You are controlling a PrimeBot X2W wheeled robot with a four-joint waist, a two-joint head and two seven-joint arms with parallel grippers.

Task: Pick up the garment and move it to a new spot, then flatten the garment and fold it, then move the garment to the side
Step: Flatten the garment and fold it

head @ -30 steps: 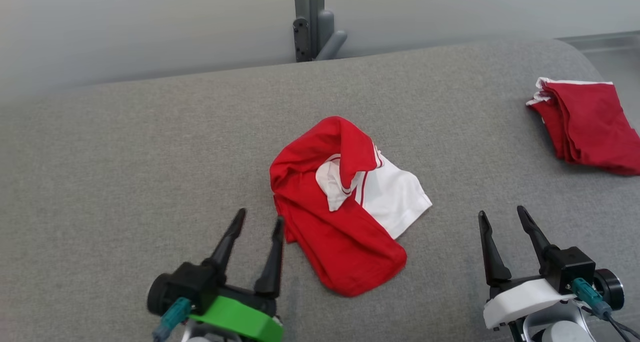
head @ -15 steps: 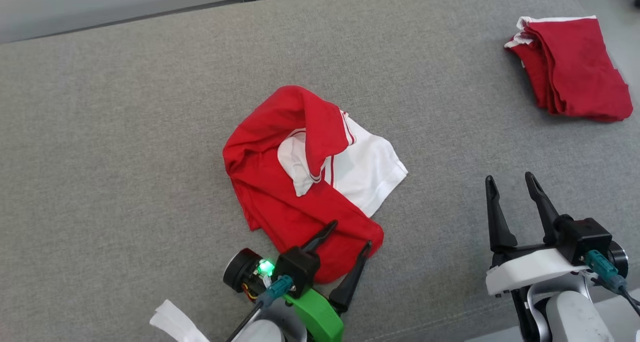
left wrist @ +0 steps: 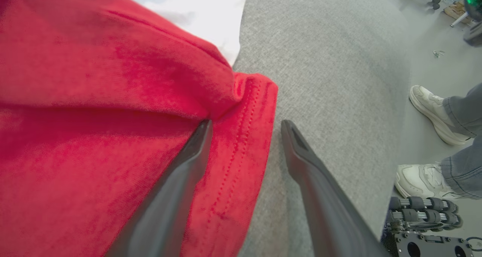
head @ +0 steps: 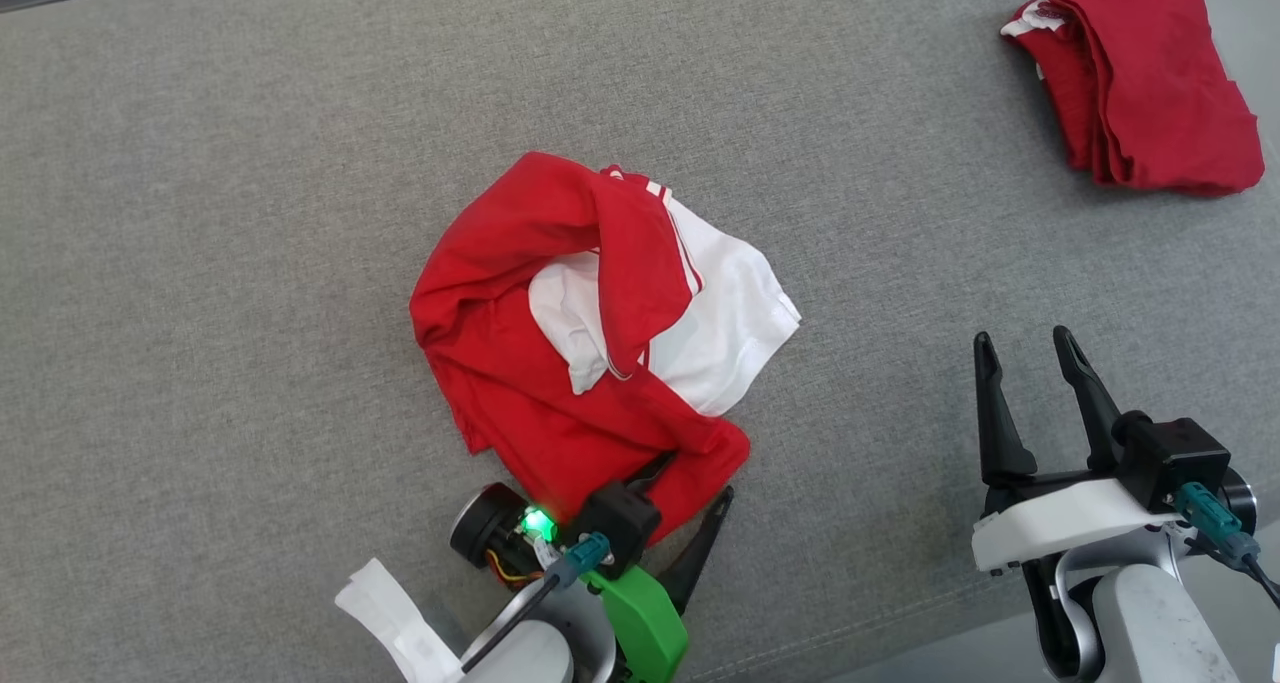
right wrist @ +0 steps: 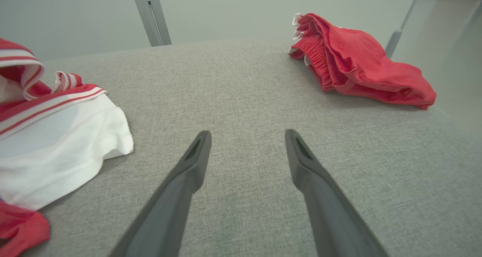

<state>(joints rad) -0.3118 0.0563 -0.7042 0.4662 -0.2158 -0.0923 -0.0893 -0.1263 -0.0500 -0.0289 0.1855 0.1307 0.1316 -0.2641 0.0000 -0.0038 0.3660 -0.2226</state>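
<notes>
the crumpled red-and-white garment [head: 560, 363] lies mid-way across the grey cushion [head: 250, 213]; our left gripper [head: 697, 476] straddles its near edge, jaws apart. if we close here we may pinch one thin layer and lose it. our right gripper [head: 1023, 335] hovers unclenched, empty.

Left tool [head: 698, 475]: moved from the left side of the garment [head: 560, 383] to its near red hem. Jaws now astride that hem, one finger [left wrist: 188, 163] on the cloth, the other on the grey surface [head: 200, 263]. Head camera: tipped further down.
</notes>
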